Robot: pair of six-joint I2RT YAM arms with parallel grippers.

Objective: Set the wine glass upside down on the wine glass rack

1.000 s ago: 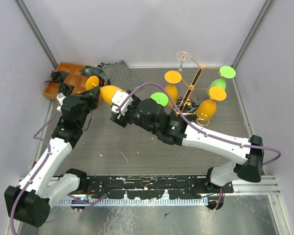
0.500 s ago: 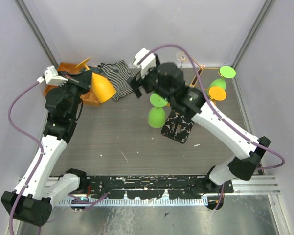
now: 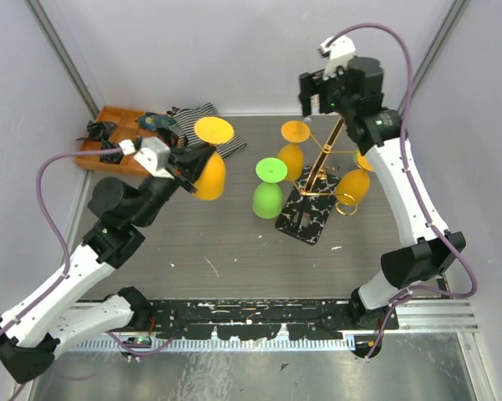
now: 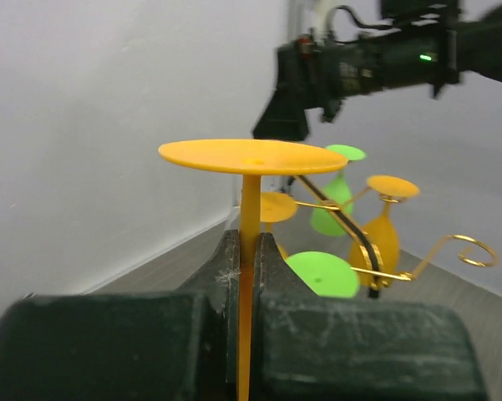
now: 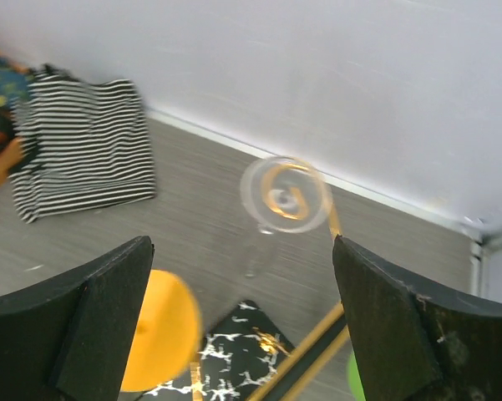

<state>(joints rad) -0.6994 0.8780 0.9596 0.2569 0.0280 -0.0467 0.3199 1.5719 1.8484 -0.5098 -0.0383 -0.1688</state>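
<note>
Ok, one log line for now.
left pincer: shut on orange wine glass stem, foot up | right pincer: open over clear glass | rack: upright

Left gripper (image 3: pixel 192 160) holds an orange plastic wine glass (image 3: pixel 210 179) upside down, round foot on top, well left of the gold wire wine glass rack (image 3: pixel 324 159) on its speckled black base. Inverted orange glasses (image 3: pixel 292 155) and a green glass (image 3: pixel 266 199) crowd that rack. Right gripper (image 3: pixel 311 98) hovers high over its top, near the back wall.
</note>
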